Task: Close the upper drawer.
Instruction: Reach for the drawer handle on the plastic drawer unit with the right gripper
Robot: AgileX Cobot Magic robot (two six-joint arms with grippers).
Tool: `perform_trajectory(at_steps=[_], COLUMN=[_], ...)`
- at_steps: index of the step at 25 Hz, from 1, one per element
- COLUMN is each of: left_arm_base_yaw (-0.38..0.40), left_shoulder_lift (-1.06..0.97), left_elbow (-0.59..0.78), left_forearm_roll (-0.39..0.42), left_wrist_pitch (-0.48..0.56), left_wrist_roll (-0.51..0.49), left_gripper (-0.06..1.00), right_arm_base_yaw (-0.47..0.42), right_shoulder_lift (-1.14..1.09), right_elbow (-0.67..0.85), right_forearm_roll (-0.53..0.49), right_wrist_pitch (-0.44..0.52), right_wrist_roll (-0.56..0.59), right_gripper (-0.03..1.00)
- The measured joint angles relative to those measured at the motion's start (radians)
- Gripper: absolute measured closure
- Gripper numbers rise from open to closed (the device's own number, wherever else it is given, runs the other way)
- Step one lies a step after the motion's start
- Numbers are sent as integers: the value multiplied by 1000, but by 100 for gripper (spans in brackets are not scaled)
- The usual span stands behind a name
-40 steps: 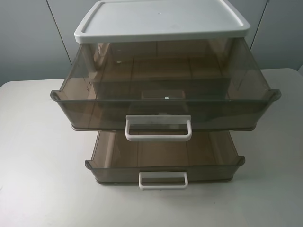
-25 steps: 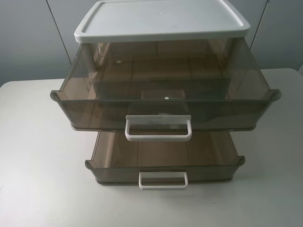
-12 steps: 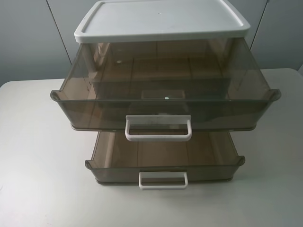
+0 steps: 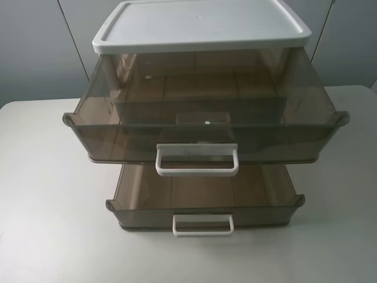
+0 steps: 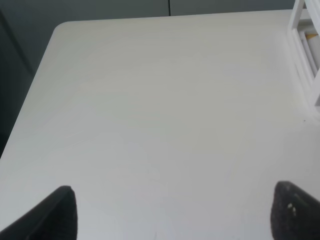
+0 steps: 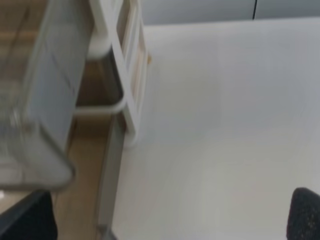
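The upper drawer [image 4: 206,112], tall, smoky-brown and translucent, stands pulled far out of the white-topped cabinet [image 4: 200,25]. Its wide white loop handle [image 4: 197,160] faces the front. It appears blurred in the right wrist view [image 6: 40,120]. Neither arm shows in the exterior high view. My left gripper [image 5: 170,212] is open over bare table, its dark fingertips [image 5: 55,212] far apart. My right gripper [image 6: 165,215] is open beside the cabinet's right side, with one dark fingertip [image 6: 305,212] over the table.
A shallower brown drawer [image 4: 205,200] with a smaller white handle [image 4: 202,224] also stands pulled out below. The cabinet sits on a white table [image 4: 47,224]. The cabinet's white frame edge [image 5: 306,55] shows in the left wrist view.
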Motion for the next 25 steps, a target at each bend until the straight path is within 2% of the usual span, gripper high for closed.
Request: perform_trajectory(at_steps=[6,8,10,14,17,20,23,25], left_arm_base_yaw=[0,0,0,0,0,0,0,0], left_shoulder_lift=[0,0,0,0,0,0,0,0], left_elbow=[0,0,0,0,0,0,0,0], left_forearm_roll=[0,0,0,0,0,0,0,0], left_wrist_pitch=[0,0,0,0,0,0,0,0], left_wrist_roll=[0,0,0,0,0,0,0,0], left_gripper=[20,20,20,20,20,20,20,20], right_arm_base_yaw=[0,2,50,310,556,791,963,1047], right_shoulder_lift=[334,428,497,587,623,675,745,785], right_elbow=[-299,-367,-408,-436,-442,-446,-446,-446], right_forearm_roll=[17,40,51,31,-46,-112,-135,-135], right_wrist_pitch=[-14,-14,-6,-40,-98,-117,-122,-122], right_wrist_roll=[-4,-37,-87,-128,-134,-134,-138,-142], right_gripper=[27,27,27,27,27,27,27,27])
